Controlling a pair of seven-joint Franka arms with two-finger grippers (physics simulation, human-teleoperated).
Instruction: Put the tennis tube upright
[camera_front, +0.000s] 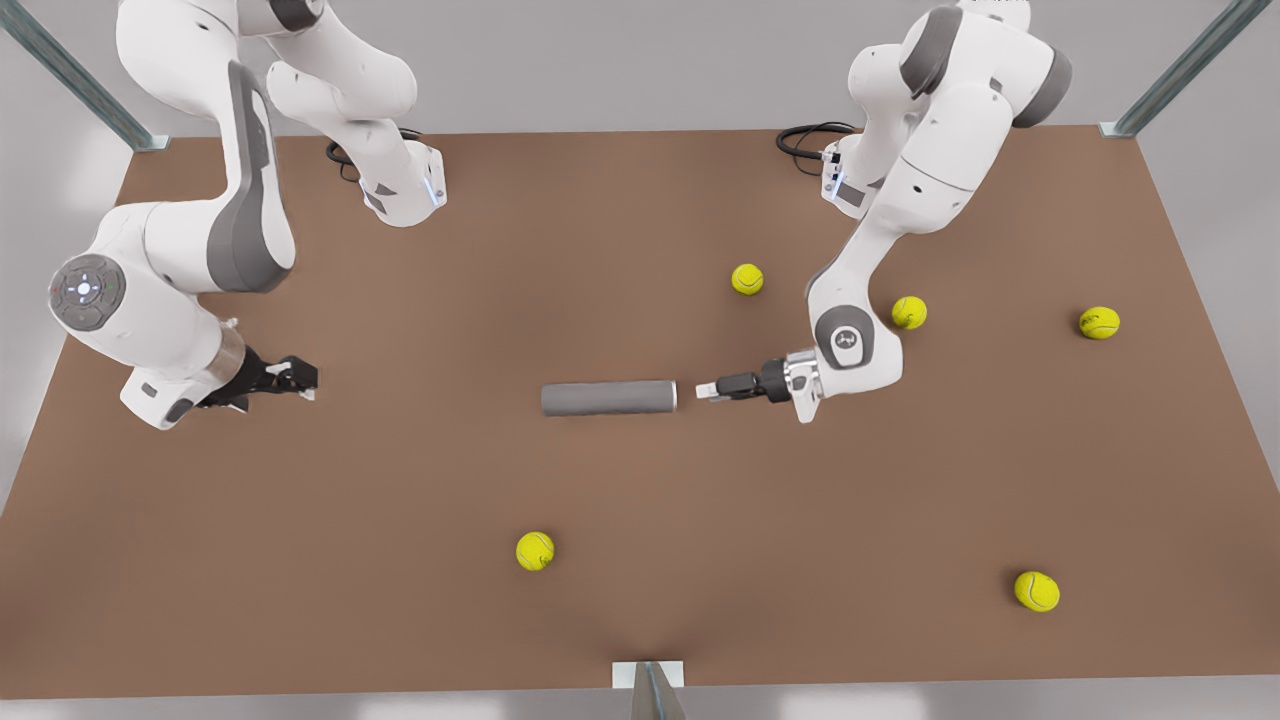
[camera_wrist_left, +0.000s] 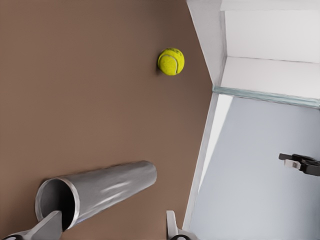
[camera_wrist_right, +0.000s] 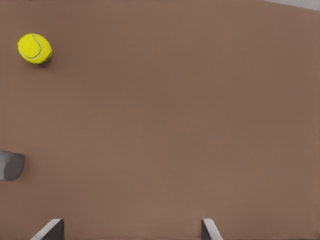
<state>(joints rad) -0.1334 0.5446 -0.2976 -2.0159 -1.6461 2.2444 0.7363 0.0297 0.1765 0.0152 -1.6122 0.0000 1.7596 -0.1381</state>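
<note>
On the brown tabletop (camera_front: 640, 250), the left gripper (camera_front: 707, 390), fingers spread, should straddle the lying dark grey, silver-rimmed tennis tube's (camera_front: 608, 398) open end squarely; the right gripper (camera_front: 300, 385), also spread, waits.

Dark grey tennis tube (camera_front: 608, 398) w/ silvery rim, yellow balls (camera_front: 535, 551), brown table (camera_front: 640, 250), white/grey arms.
</note>
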